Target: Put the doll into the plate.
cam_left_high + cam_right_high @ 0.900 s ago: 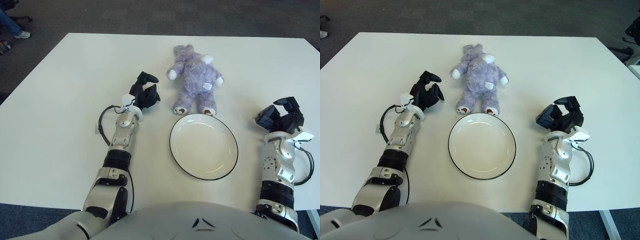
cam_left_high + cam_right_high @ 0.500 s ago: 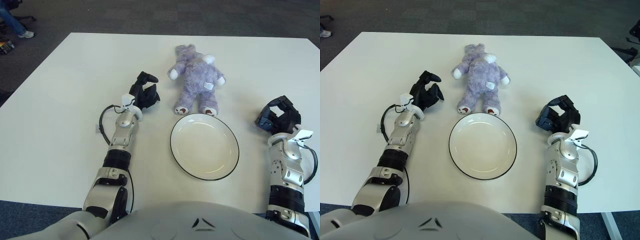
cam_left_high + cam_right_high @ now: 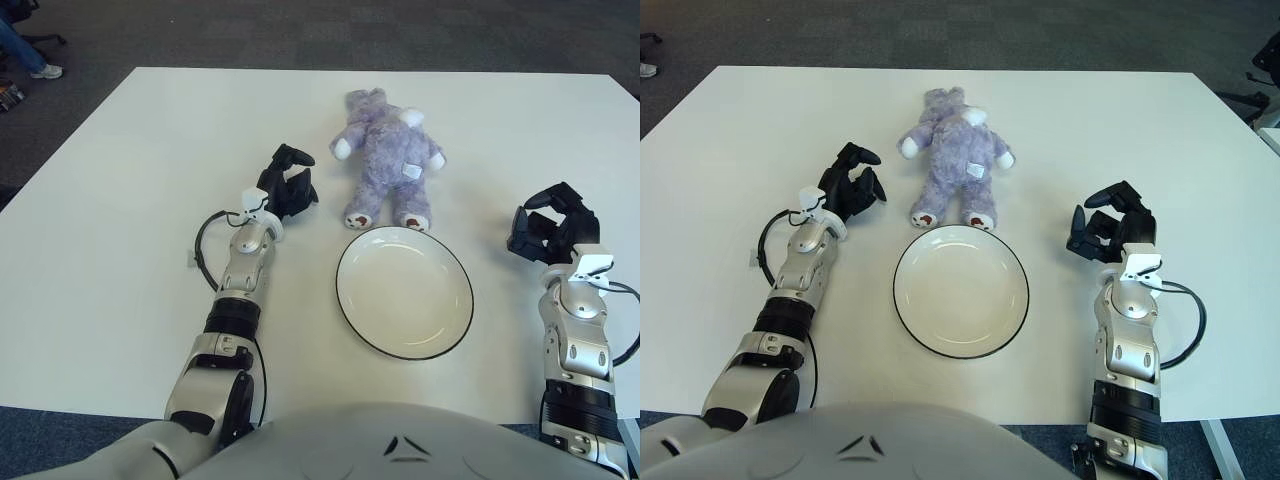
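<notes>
Left eye view, doll: purple plush teddy bear [image 3: 388,157] lying flat, head pointing away from the robot, pale paws and muzzle, small white tag on its belly, brown-soled feet just beside the far rim of the plate [image 3: 404,292].
How it'll handle: honestly looks soft and light, squishy all over, so it should give under the fingers rather than slip. Nothing fragile about it, I'd guess.
Where to grab: I'd go for the torso or a leg; the limbs are floppy, so it'll probably dangle when lifted.
Left robot hand [image 3: 286,186]: just to the left of the bear's legs, fingers loosely curled, holding nothing, not touching the toy.
Right robot hand [image 3: 551,230]: well off to the right of the plate, fingers half curled, nothing in it.
Plate: white with a dark rim, bare, between the two robot hands on the white worktop [image 3: 120,200].
Progress: not grabbed yet, so everything's left to do.
</notes>
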Available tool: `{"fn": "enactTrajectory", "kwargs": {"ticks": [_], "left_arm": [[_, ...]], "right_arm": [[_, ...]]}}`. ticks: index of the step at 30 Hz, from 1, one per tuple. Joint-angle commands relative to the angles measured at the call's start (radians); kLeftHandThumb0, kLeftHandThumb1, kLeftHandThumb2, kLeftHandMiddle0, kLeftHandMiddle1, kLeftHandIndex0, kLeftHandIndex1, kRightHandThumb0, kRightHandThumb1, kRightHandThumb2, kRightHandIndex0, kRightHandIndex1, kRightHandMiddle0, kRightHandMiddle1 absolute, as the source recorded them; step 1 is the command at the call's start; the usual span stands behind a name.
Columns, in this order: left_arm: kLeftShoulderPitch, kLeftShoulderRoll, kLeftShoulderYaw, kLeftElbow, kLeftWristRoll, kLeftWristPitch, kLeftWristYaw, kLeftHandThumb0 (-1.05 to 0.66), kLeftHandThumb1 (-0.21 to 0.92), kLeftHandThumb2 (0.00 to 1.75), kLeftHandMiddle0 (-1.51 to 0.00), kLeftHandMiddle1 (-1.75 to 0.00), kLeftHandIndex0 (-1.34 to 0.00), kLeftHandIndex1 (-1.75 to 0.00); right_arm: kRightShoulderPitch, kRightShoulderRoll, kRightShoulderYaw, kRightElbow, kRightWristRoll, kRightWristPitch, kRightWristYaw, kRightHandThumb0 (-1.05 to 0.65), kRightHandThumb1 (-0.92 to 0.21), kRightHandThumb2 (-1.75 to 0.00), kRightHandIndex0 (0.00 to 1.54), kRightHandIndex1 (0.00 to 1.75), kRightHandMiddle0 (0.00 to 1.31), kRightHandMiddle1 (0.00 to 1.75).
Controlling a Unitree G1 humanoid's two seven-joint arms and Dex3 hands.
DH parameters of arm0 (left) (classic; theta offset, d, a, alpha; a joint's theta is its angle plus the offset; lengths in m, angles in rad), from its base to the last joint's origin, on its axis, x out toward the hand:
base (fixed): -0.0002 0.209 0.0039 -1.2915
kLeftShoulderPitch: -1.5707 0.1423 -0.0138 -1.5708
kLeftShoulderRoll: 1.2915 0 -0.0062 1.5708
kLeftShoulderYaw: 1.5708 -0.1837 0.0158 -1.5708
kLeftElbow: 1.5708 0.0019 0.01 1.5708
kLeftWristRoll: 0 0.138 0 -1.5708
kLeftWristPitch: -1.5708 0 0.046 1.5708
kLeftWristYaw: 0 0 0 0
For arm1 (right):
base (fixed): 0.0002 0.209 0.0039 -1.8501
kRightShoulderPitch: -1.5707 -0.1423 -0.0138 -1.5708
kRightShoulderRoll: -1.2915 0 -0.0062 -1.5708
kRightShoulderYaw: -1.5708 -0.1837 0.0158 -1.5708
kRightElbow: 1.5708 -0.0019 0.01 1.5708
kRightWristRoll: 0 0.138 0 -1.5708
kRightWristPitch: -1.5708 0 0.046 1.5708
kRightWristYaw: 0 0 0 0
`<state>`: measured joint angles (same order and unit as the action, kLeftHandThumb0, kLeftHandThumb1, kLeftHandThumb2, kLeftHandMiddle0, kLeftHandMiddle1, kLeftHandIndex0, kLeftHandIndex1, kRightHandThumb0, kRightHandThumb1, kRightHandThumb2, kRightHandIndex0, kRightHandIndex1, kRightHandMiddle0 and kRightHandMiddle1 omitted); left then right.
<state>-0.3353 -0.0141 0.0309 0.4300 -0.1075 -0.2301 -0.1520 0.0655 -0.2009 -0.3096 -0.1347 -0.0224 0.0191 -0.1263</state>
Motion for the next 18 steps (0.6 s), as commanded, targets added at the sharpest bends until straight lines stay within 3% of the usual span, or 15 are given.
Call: {"fn": "enactTrajectory", "kwargs": {"ticks": [1, 5, 9, 15, 17, 18], "left_arm": [[0.001, 0.007, 0.001, 0.010, 0.005, -0.002, -0.005, -0.38, 0.72, 0.80, -0.83, -1.72, -0.31, -1.75], [-0.001, 0.008, 0.002, 0.012, 0.005, -0.001, -0.005, -0.38, 0.72, 0.80, -0.83, -1.73, -0.32, -1.75], [-0.001, 0.008, 0.002, 0.014, 0.002, -0.002, -0.008, -0.38, 0.71, 0.81, -0.82, -1.74, -0.32, -1.75], [-0.002, 0.007, 0.003, 0.021, -0.002, -0.007, -0.012, -0.38, 0.71, 0.81, -0.82, -1.75, -0.32, -1.75], [-0.002, 0.007, 0.003, 0.025, -0.003, -0.011, -0.014, -0.38, 0.71, 0.81, -0.82, -1.75, -0.32, -1.75], [-0.003, 0.007, 0.003, 0.027, -0.003, -0.012, -0.015, -0.38, 0.71, 0.81, -0.82, -1.75, -0.32, -1.75]], "right_arm": [[-0.002, -0.035, 0.013, -0.015, -0.055, -0.032, 0.000, -0.44, -0.45, -1.15, 1.02, 1.75, 0.51, 1.75], [-0.016, -0.056, 0.032, -0.025, -0.129, -0.030, -0.020, -0.43, -0.47, -1.12, 1.00, 1.75, 0.49, 1.75], [-0.032, -0.076, 0.063, -0.055, -0.246, -0.002, -0.054, -0.40, -0.60, -0.95, 0.98, 1.75, 0.39, 1.75], [-0.036, -0.090, 0.096, -0.097, -0.391, 0.054, -0.088, -0.38, -0.69, -0.82, 1.01, 1.75, 0.33, 1.74], [-0.035, -0.093, 0.102, -0.106, -0.424, 0.075, -0.088, -0.37, -0.78, -0.68, 0.89, 1.75, 0.30, 1.72], [-0.036, -0.095, 0.105, -0.112, -0.437, 0.085, -0.087, -0.43, -0.69, -0.71, 0.60, 1.65, 0.19, 1.57]]}}
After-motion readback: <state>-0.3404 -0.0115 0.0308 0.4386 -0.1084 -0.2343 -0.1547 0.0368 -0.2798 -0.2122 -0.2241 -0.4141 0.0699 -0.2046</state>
